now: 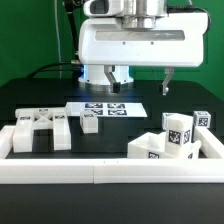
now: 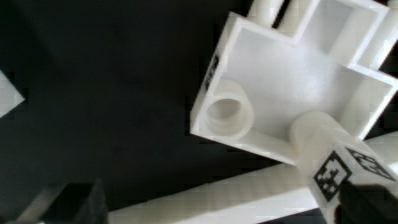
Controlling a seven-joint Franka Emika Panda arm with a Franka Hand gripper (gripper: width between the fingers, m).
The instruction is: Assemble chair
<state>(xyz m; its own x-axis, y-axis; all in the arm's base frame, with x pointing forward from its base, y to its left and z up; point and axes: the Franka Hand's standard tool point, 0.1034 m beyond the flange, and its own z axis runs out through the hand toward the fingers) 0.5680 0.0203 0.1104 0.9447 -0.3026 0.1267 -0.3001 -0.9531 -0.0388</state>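
The end effector (image 1: 113,76) is open, poised just behind the marker board (image 1: 105,108) with nothing visibly held. Further out, chair parts (image 1: 40,130) loose on the counter (image 1: 30,100) at the exterior view's left, a second heap (image 1: 172,138) at its right. Seemingly only one leg joined, so nearly all assembly left.

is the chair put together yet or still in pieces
In pieces: a wide chair part lies at the exterior view's left, a small block apart beside it, and a tagged cluster at its right.
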